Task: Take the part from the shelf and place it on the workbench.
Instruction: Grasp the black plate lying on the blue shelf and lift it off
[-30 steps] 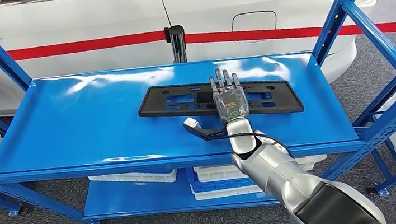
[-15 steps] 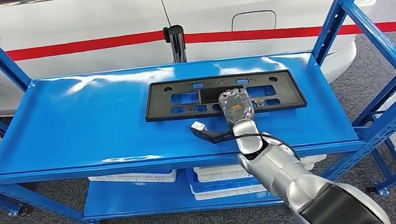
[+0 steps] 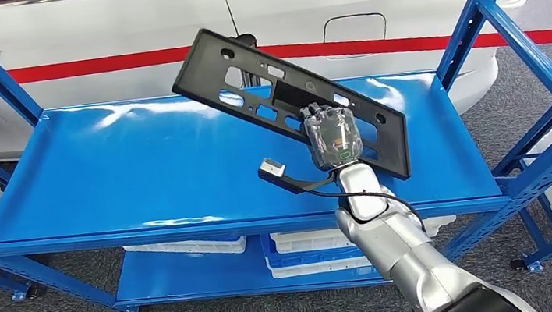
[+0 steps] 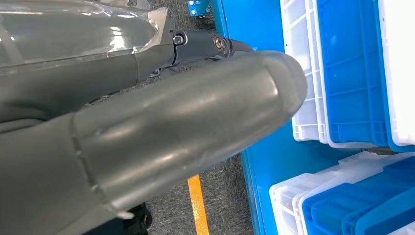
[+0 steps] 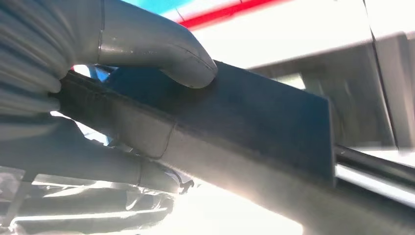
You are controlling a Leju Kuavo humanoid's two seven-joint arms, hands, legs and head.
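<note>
Now the part [image 3: 282,96] is gripped by the right hand [image 3: 333,138] and held tilted above the shelf [image 3: 126,173], reaching up-left from the hand; whether the left hand [image 4: 147,132] is open cannot be told.

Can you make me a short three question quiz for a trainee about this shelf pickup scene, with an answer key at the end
1. True or false: the black part lies flat on the blue shelf.
2. Which hand grips the part? A) left hand B) right hand C) a person's hand
3. Fill in: behind the shelf stands a white vehicle behind a ____ barrier belt.

Key:
1. False. The part is lifted and tilted, its far end raised above the shelf.
2. B. In the right wrist view the thumb presses on the part's edge.
3. Red.
</note>
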